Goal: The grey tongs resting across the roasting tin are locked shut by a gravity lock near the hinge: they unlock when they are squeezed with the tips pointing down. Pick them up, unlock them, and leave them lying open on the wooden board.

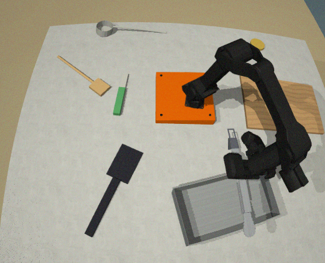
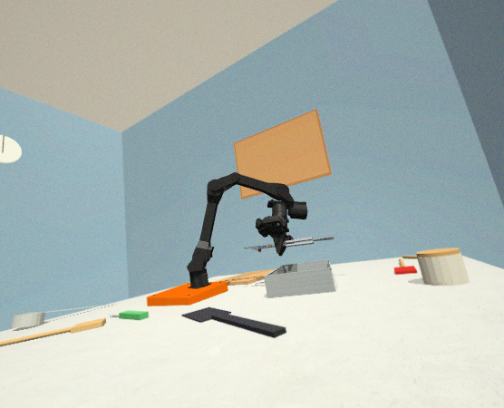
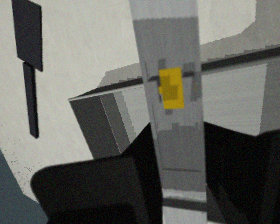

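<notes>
The grey tongs (image 1: 245, 199) (image 2: 299, 241) (image 3: 183, 150) hang roughly level above the roasting tin (image 1: 181, 216) (image 2: 301, 283) (image 3: 96, 127), clear of its rim. Their arms lie close together. The narrow loop end points toward the robot's base; the rounded end reaches over the tin's far side. A yellow piece (image 3: 172, 87) shows on the tongs in the wrist view. My gripper (image 2: 280, 250) (image 3: 168, 125) points down and is shut on the tongs' arms; in the top view the fingers are hidden by the wrist. The wooden board (image 1: 304, 109) (image 2: 247, 278) lies on the table beside the orange base.
The arm's forearm passes over part of the board in the top view. A black spatula (image 1: 125, 163) (image 2: 247, 324) lies left of the tin. A green-handled tool (image 1: 119, 100) (image 2: 133, 315) lies left of the orange base (image 1: 168, 93) (image 2: 170, 300). A lidded pot (image 2: 443, 268) stands beyond the tin.
</notes>
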Controlling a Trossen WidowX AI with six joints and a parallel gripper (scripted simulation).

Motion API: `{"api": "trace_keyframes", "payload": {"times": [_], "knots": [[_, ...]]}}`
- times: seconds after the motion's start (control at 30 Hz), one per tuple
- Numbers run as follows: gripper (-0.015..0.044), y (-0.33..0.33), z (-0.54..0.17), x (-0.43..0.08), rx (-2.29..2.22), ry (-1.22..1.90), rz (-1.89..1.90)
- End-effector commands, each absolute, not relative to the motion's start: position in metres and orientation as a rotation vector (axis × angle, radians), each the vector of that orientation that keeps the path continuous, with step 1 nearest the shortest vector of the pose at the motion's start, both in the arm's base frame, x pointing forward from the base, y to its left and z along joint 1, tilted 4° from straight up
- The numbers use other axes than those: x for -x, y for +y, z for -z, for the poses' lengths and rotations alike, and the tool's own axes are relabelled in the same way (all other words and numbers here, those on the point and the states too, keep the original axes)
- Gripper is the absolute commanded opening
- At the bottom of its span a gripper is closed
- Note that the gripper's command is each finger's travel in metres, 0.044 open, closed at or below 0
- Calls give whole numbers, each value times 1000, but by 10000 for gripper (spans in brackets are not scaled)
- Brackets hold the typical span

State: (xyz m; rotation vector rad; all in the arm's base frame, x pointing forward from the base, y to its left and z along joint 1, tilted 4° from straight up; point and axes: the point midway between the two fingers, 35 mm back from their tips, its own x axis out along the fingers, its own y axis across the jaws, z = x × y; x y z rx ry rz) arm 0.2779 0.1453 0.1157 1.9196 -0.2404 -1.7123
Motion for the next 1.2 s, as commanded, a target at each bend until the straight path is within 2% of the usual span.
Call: {"api": "trace_keyframes", "payload": {"times": [0.0,0.43,0.8,1.17], "knots": [[-150,144,-115,-279,-1956,-159,1788],[-150,149,-116,-286,-2107,245,1981],[-150,151,-115,-285,-2105,222,1990],[-150,195,-125,-267,-2219,45,2087]]}}
